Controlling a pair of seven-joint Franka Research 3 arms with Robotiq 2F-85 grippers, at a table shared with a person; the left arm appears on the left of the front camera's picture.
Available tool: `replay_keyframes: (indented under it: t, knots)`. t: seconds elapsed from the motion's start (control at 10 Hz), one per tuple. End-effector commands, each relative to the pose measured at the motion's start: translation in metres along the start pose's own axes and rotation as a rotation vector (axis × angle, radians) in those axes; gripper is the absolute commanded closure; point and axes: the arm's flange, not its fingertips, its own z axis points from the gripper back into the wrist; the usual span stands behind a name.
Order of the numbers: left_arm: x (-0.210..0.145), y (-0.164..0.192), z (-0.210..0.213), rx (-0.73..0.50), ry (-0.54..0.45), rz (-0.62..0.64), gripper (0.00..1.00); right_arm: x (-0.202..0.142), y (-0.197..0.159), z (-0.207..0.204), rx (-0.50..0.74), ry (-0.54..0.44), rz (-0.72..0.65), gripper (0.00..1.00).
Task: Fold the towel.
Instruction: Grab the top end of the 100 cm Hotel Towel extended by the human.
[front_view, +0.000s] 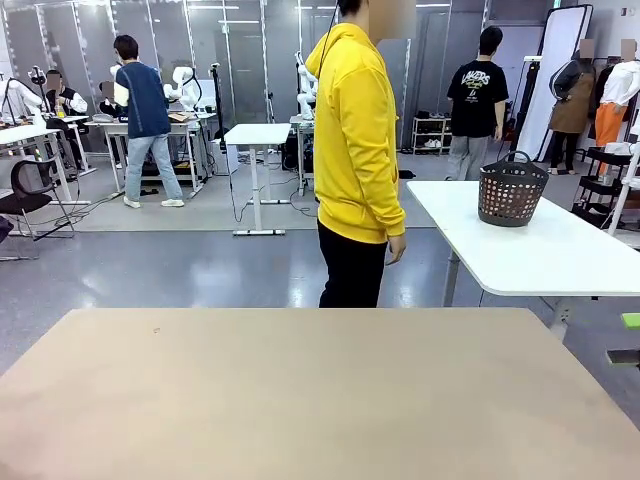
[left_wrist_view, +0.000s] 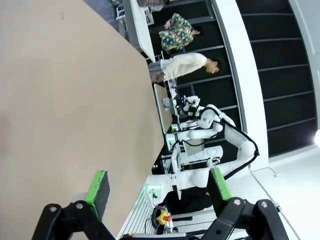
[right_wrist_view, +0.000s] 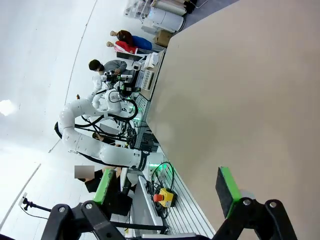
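Note:
The towel is out of view. My left gripper (left_wrist_view: 158, 189) is open over the beige tabletop (left_wrist_view: 60, 100), its green pads (left_wrist_view: 97, 192) wide apart with nothing between them. My right gripper (right_wrist_view: 165, 189) is also open, hanging beside the table's edge with the beige tabletop (right_wrist_view: 250, 100) ahead of it and nothing held. In the front view a green pad (front_view: 630, 320) pokes in at the right edge, beside the table (front_view: 320, 400).
A person in a yellow hoodie (front_view: 355, 150) stands just beyond the table's far edge, turned sideways. Behind on the right stands a white table (front_view: 560, 260) with a dark basket (front_view: 512, 190). Other people and workstations are farther back.

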Motion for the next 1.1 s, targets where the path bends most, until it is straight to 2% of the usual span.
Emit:
replay_keyframes:
  t: [0.0,0.1,0.2,1.0]
  knots:
    - [0.0,-0.012,0.005,-0.019,-0.047,-0.005,0.0,-0.004,-0.006,0.0,-0.001,-0.012,0.005,0.0]
    - [-0.003,-0.015,0.006,-0.027,-0.062,-0.019,0.0,-0.005,-0.005,-0.003,0.002,-0.004,0.016,0.0]
    - [0.0,-0.002,0.004,-0.001,-0.017,-0.005,0.0,-0.002,-0.002,0.001,0.001,-0.003,-0.005,0.0]
    - [0.0,-0.002,0.004,-0.001,-0.017,-0.005,0.0,-0.002,-0.002,0.001,0.001,-0.003,-0.005,0.0]
